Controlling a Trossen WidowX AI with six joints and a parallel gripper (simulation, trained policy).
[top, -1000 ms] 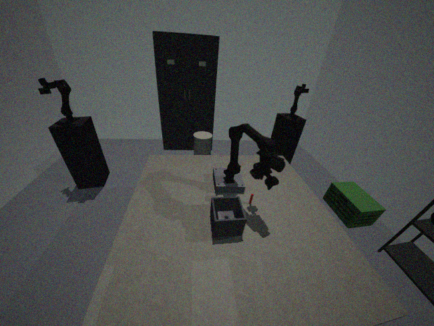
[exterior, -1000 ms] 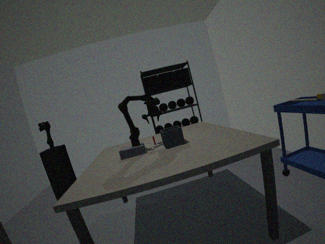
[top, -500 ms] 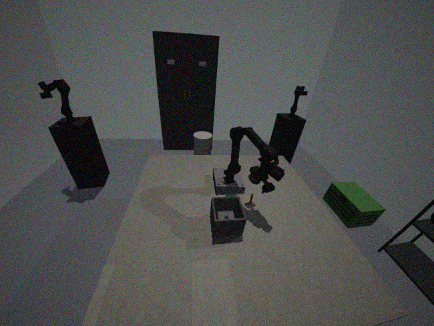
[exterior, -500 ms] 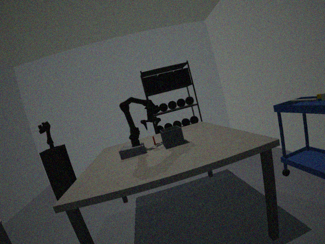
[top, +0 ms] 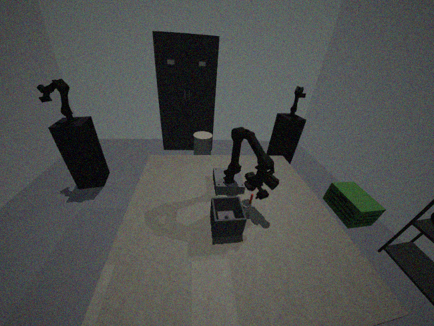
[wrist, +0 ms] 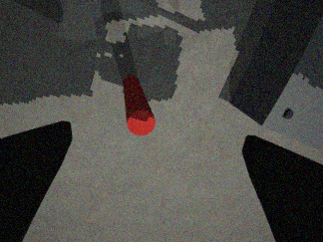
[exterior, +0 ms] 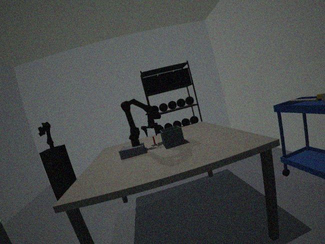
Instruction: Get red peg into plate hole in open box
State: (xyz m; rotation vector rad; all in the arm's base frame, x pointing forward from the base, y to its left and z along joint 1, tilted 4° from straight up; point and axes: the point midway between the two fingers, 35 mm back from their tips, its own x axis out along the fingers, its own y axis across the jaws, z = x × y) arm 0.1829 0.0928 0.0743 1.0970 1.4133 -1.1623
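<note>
Lowering off-centre, my 2 wide-open, unfilled fingers (exterior: 151,132) could knock the upright peg (top: 251,199) (exterior: 154,140) (wrist: 140,111) over.

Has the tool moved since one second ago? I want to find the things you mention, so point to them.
Yes, the tool (top: 258,195) (exterior: 152,133) (wrist: 159,137) moved down: in the exterior view, its fingertips were higher than the open box's (top: 228,231) (exterior: 171,137) rim; now they hang lower.
</note>
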